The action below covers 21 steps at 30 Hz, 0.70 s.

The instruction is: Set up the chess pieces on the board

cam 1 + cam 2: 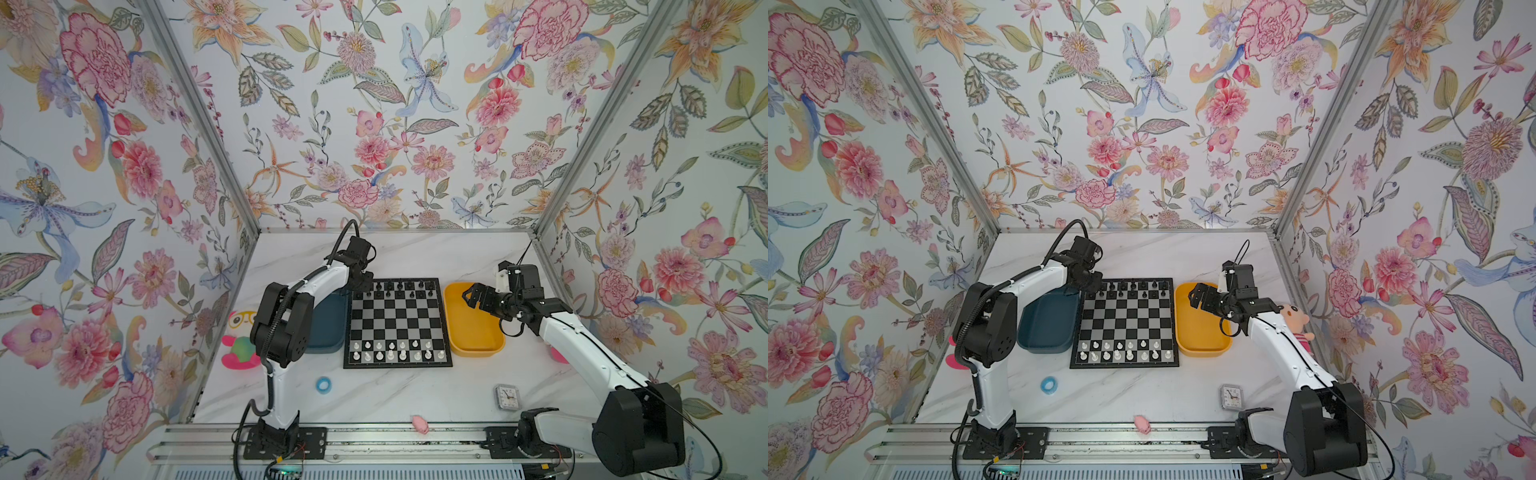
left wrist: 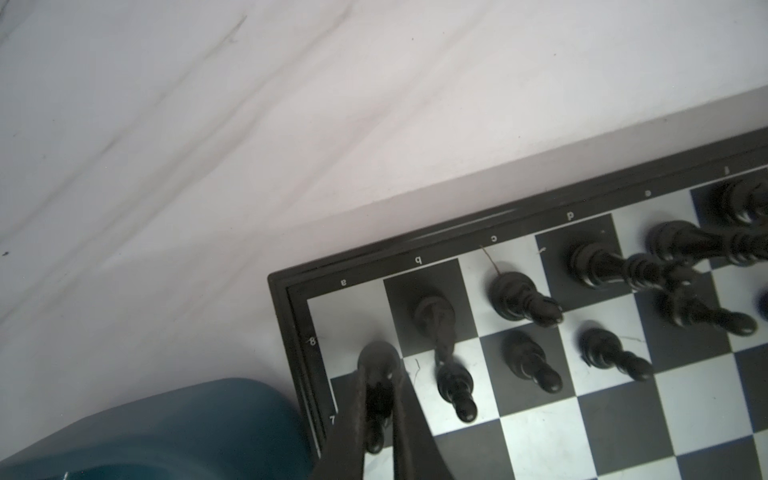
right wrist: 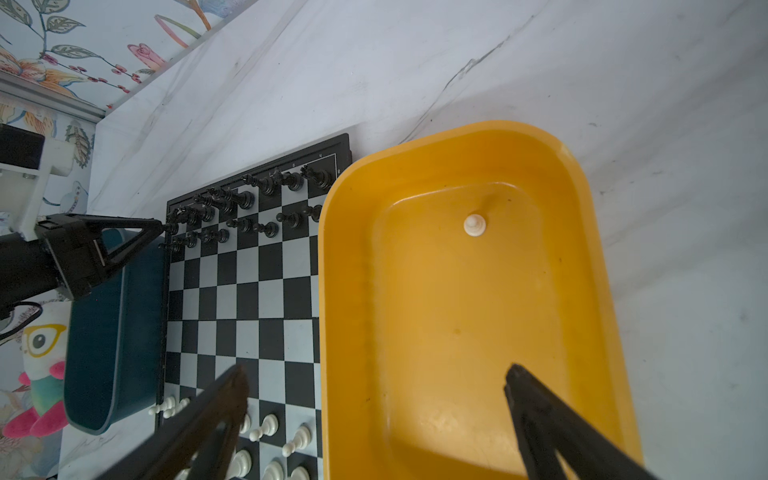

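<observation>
left claw (image 2: 379,392): grasping a black piece (image 2: 377,358); we seat it on the board (image 2: 615,419).
right claw (image 3: 376,370): released; white pawn (image 3: 474,225) likely next.

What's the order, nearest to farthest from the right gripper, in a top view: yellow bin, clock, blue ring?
1. The yellow bin, right of the board: the right gripper hovers over its far end.
2. The clock, at the table's front right.
3. The blue ring, at the front left, past the board's near corner.
</observation>
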Motion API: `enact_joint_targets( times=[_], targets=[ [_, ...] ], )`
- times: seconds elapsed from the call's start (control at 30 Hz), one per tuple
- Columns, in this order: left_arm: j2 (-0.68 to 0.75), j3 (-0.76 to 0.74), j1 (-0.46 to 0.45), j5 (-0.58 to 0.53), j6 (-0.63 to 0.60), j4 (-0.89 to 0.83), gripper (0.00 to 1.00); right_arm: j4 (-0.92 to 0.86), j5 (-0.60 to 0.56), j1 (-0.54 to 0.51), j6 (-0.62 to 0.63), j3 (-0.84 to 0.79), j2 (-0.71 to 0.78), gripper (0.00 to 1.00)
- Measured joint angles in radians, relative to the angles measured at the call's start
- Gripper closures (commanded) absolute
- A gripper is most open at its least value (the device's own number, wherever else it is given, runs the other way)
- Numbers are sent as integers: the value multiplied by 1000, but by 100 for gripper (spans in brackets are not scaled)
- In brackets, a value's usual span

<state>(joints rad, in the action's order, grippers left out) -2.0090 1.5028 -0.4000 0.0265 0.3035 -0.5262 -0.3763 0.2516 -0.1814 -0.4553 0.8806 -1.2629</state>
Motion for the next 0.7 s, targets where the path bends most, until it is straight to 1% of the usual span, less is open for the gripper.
enact_joint_targets(
  times=[0.7],
  targets=[
    [-17,-10,23,0,0,34,95,0,3,0,0,0,0,3]
  ],
)
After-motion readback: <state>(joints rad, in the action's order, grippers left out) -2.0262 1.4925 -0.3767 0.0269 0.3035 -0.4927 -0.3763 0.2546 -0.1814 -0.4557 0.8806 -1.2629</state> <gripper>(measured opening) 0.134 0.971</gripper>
